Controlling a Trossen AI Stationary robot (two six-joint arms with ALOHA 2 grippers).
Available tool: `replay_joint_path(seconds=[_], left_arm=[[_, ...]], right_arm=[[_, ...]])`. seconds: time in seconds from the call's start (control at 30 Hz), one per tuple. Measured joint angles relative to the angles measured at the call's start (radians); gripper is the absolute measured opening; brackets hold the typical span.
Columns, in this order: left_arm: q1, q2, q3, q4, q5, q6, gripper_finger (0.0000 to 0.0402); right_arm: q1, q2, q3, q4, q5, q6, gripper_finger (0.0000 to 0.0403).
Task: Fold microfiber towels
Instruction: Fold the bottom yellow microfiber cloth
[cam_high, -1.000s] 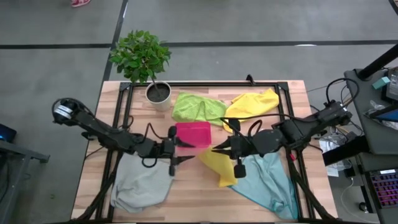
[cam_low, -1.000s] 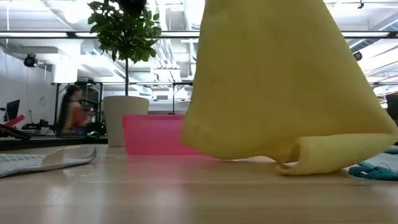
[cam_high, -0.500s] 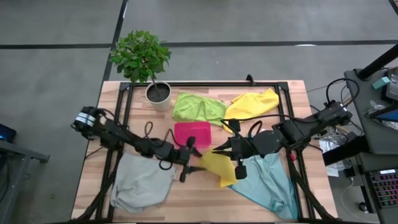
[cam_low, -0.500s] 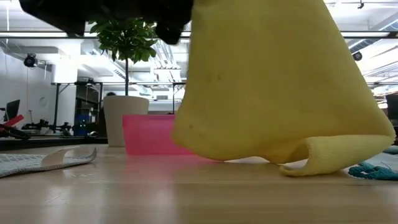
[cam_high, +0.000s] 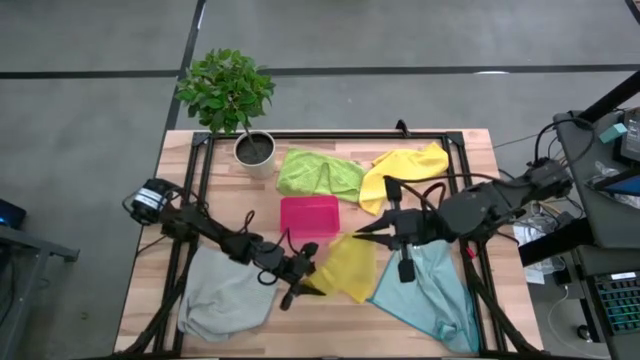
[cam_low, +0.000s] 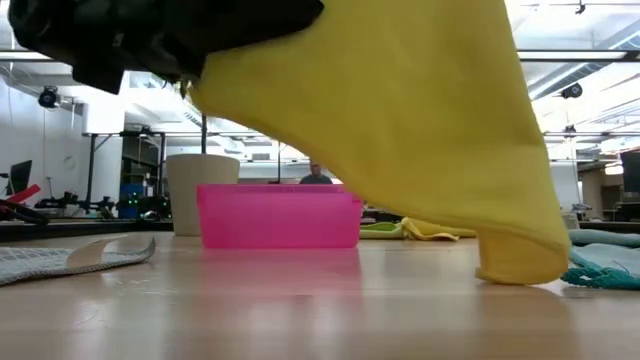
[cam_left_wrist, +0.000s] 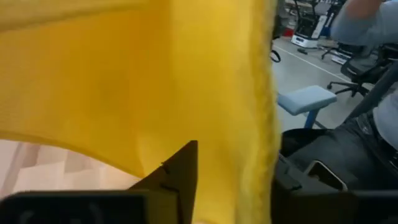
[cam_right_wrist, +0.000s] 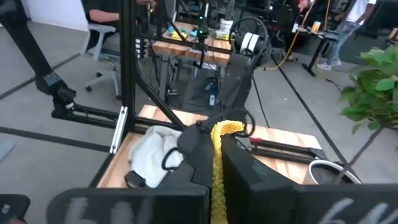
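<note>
Over the middle of the counter (cam_high: 330, 325) a yellow towel (cam_high: 348, 268) hangs stretched between the two arms. The right gripper (cam_high: 365, 229) has its jaws clamped together on the towel's upper corner. The left gripper (cam_high: 308, 284) sits at the opposite corner, cloth draped right against its fingers (cam_left_wrist: 177, 168); I cannot tell whether its jaws have closed. The towel's lower tip touches the wood just beside the teal-blue towel (cam_high: 430, 290). A pink tray (cam_high: 309, 215) lies just behind. The grey towel (cam_high: 225, 300) rests under the left arm; the lime green towel (cam_high: 318, 172) and second yellow towel (cam_high: 405, 168) lie along the far edge near a potted plant (cam_high: 232, 100).
</note>
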Motion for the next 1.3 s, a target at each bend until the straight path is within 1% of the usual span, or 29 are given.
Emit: replay_joint_path(seconds=[0.1,0.23,0.3,0.43,0.6,0.77,0.87,0.93,0.97,1.0,1.03,1.1,1.13,1.17,1.2,1.23,1.27,1.3], left_arm=[[-0.008,-0.032,-0.001,-0.056,0.001,-0.035,0.0067],[-0.02,-0.088,-0.001,-0.209,-0.003,-0.118,0.0028],[-0.029,-0.119,-0.001,-0.252,-0.008,-0.139,0.0009],[-0.048,-0.218,0.021,-0.41,-0.046,-0.163,0.0001],[-0.058,-0.397,0.098,-0.747,-0.071,-0.221,0.0],[-0.056,-0.548,0.206,-1.179,-0.07,-0.285,0.0],[-0.047,-0.611,0.278,-1.404,-0.072,-0.283,0.0],[-0.035,-0.644,0.323,-1.523,-0.098,-0.285,0.0],[-0.03,-0.659,0.344,-1.558,-0.119,-0.285,0.0],[-0.029,-0.672,0.364,-1.585,-0.137,-0.285,0.0],[-0.029,-0.686,0.379,-1.608,-0.152,-0.283,0.0],[-0.029,-0.705,0.404,-1.616,-0.157,-0.265,0.0],[-0.029,-0.713,0.416,-1.612,-0.157,-0.257,0.0],[-0.03,-0.717,0.428,-1.614,-0.156,-0.253,0.0],[-0.031,-0.721,0.442,-1.614,-0.152,-0.252,0.0],[-0.031,-0.724,0.456,-1.612,-0.145,-0.249,0.0],[-0.031,-0.726,0.467,-1.611,-0.136,-0.24,0.0],[-0.032,-0.727,0.476,-1.611,-0.12,-0.229,0.0]], right_arm=[[0.0,-0.01,0.0,-0.02,0.002,-0.003,0.0008],[0.0,-0.028,0.002,-0.071,0.007,-0.001,0.0008],[0.0,-0.034,0.002,-0.085,0.008,0.002,0.0008],[0.0,-0.045,0.002,-0.12,0.007,0.032,0.0008],[0.0,-0.063,0.008,-0.23,0.004,0.086,0.0008],[0.0,-0.079,0.009,-0.31,0.014,0.142,0.0008],[0.0,-0.082,0.009,-0.356,0.103,0.136,0.0008],[0.0,-0.082,0.009,-0.375,0.157,0.112,0.0008],[-0.001,-0.081,0.009,-0.386,0.162,0.11,0.0008],[-0.001,-0.08,0.009,-0.399,0.142,0.109,0.0008],[-0.001,-0.078,0.009,-0.413,0.086,0.108,0.0008],[0.0,-0.076,0.008,-0.451,-0.061,0.116,0.0008],[0.0,-0.073,0.005,-0.451,-0.085,0.144,0.0008],[0.002,-0.069,0.003,-0.443,-0.063,0.179,0.0008],[0.006,-0.068,0.003,-0.432,0.011,0.229,0.0008],[0.014,-0.067,0.003,-0.429,0.115,0.287,0.0008],[0.026,-0.068,0.003,-0.438,0.174,0.331,0.0008],[0.03,-0.07,0.003,-0.448,0.158,0.333,0.0008]])
